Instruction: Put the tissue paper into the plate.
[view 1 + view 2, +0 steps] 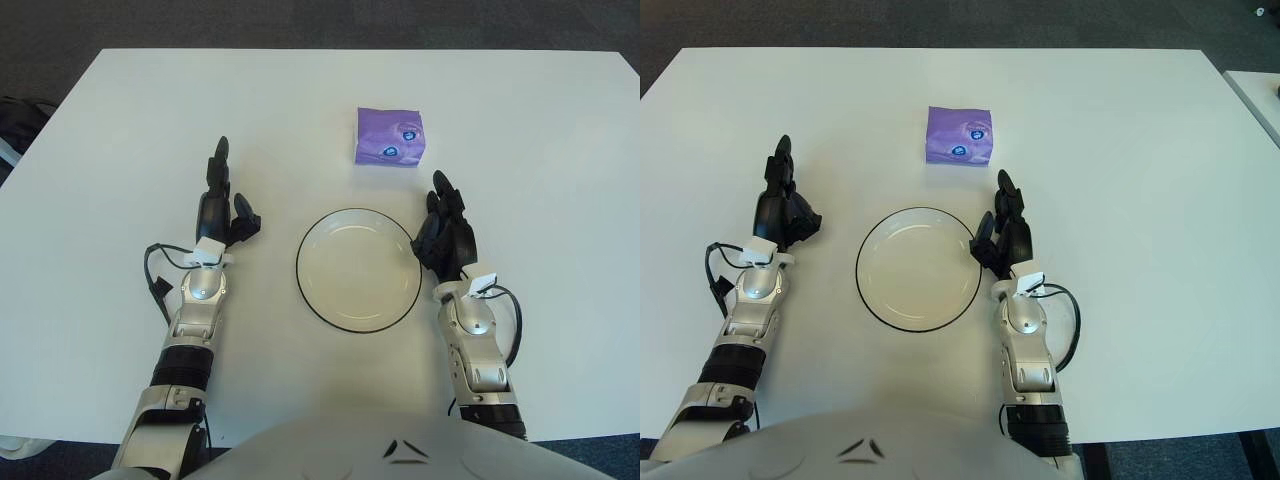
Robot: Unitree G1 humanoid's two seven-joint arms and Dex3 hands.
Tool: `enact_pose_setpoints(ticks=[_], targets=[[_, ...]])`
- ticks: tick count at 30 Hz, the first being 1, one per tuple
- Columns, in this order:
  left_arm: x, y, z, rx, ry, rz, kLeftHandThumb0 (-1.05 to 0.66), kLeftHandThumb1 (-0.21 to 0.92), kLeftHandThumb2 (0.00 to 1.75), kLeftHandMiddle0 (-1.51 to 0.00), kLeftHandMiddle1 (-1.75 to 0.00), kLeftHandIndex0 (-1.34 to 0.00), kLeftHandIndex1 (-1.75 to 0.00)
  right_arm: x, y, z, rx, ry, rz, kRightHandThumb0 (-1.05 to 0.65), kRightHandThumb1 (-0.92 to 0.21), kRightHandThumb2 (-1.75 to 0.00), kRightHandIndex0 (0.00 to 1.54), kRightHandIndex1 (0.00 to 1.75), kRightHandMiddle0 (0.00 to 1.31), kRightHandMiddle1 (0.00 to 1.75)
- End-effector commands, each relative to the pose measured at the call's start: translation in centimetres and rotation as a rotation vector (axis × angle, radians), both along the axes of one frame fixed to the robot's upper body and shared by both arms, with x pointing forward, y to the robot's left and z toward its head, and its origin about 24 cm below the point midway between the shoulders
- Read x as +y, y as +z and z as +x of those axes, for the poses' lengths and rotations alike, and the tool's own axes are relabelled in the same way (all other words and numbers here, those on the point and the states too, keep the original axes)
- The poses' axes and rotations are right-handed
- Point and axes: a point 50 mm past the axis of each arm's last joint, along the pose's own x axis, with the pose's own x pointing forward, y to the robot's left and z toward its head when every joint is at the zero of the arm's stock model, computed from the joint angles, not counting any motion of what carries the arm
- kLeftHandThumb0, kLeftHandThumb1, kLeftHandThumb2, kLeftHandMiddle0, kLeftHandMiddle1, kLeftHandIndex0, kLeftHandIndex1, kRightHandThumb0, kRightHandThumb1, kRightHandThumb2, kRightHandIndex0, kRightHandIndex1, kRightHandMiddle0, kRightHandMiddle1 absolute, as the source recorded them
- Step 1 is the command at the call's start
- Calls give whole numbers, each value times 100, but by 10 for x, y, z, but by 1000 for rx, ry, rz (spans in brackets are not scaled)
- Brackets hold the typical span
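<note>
A purple tissue pack (389,137) lies on the white table, beyond the plate and a little to its right. The white plate (359,269) with a dark rim sits empty at the table's centre front. My right hand (447,225) rests just right of the plate's rim, fingers stretched forward and holding nothing, a short way in front of the tissue pack. My left hand (222,205) rests left of the plate, fingers extended and empty.
The white table (130,120) spans the view, with dark floor beyond its far edge. A dark object (18,122) sits off the table's left edge. Another white surface (1260,95) shows at the far right.
</note>
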Motion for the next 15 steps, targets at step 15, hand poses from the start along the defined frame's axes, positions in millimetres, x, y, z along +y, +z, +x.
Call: enact_pose_setpoints(ticks=[15], targets=[[-2, -50, -30, 212, 51, -25, -91, 92, 119, -2, -1, 0, -18, -12, -63, -32, 382, -17, -3, -79, -92, -99, 11, 0, 0, 16]])
